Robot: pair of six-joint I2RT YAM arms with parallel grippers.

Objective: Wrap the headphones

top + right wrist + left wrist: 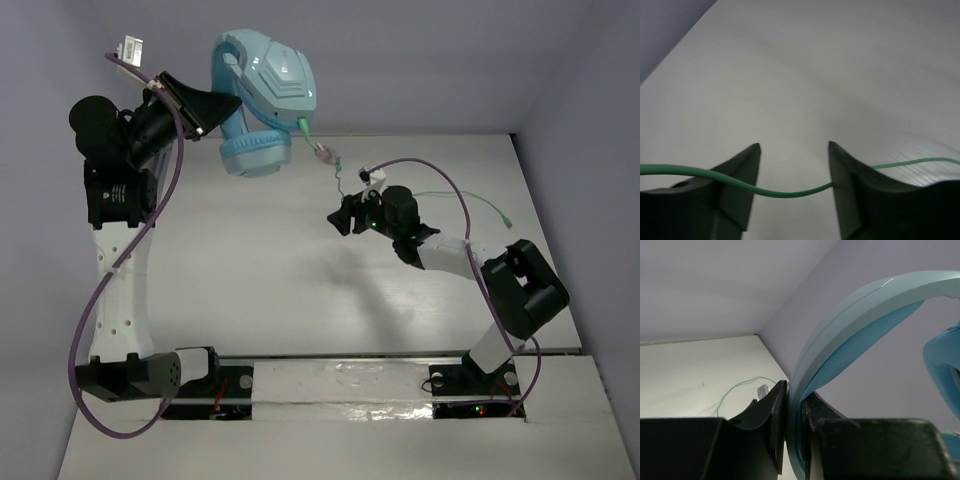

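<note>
light blue plastic over-ear headphones (265,85) with angular faceted earcups hang in the air, lifted off the flat white worktop (250,280) beneath them and close to the lavender back wall. the black left end effector (218,112) is pressed together on the headphones, its two fingers pinching the padded blue headband (850,315) edge-on; in the left wrist view the band rises from between the fingers and arcs away toward one earcup. the earcups sit on the side of the headphones away from that grip, one above the other in the top view.

a long thin pale green cable (335,172) drops from the upper earcup of the headphones and trails down toward the worktop. the black right end effector (345,218) hovers below the headphones, near that cable, its fingers spread apart. in the right wrist view the cable (785,194) sags across the gap between the spread fingers, unpinched. farther from the headphones, the rest of the cable lies in a loose curve on the worktop. a thicker purple robot-arm cable (95,300) loops beside the left arm, well below the headphones.
</note>
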